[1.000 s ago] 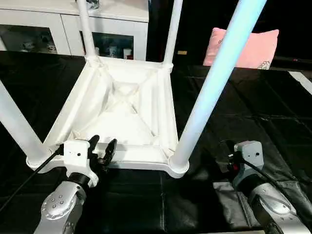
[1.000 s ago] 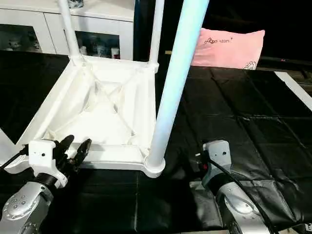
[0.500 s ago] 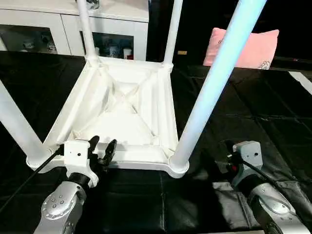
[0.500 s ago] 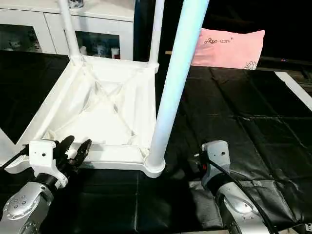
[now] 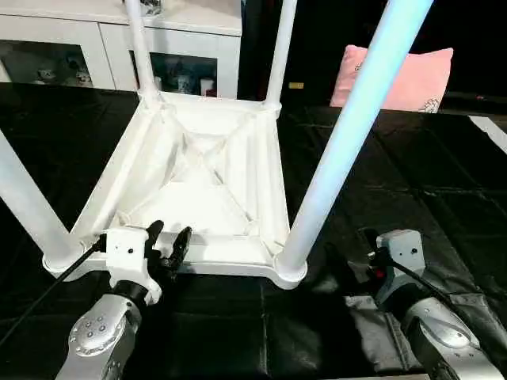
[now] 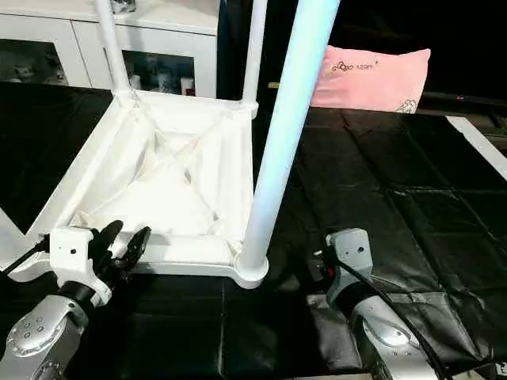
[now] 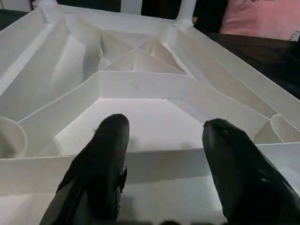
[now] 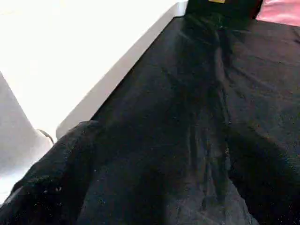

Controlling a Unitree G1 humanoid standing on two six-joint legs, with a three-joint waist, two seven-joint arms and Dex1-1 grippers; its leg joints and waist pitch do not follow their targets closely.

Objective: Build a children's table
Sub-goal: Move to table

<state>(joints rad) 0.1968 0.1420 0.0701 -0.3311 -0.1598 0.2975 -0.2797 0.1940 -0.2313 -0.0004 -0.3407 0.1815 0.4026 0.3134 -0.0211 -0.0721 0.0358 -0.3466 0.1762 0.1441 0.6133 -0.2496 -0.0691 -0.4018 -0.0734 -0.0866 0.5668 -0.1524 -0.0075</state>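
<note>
Table: the children's table [image 5: 198,170] lies upside down on the black-covered desk [image 5: 444,182], ribbed underside up, straight ahead of the robot.
Legs: four white legs stand up out of the corner sockets; the near right leg [image 5: 348,134] rises steeply past the camera, the near left leg [image 5: 28,206] leans out toward the robot's left, and the two far legs stand at the back corners.
Left hand: the left hand [image 5: 166,245] sits at the near rim [image 5: 230,255] of the tabletop, its two black fingers [image 7: 105,154] partly spread and side by side at that rim wall in the wrist view; whether they press on it cannot be told, and it appears to hold nothing.
Right hand: the right hand [image 6: 321,265] rests low over the desk, just to the right of the near right corner socket [image 5: 289,269], spread wide and empty.
Key relation: the near rim runs left to right across the robot's front, and the left hand is on it, while the right hand lies beside the corner, apart from the plastic.
Nearer arm: the left is nearer the rim; the right is nearer the near right leg.
Judgement: all four legs look seated, so the build appears nearly done; the likely remaining move is gripping the near edge or leg to turn the table upright.
Surroundings: a pink pillow [image 5: 412,75] and a white cabinet [image 5: 95,39] sit beyond the desk.
</note>
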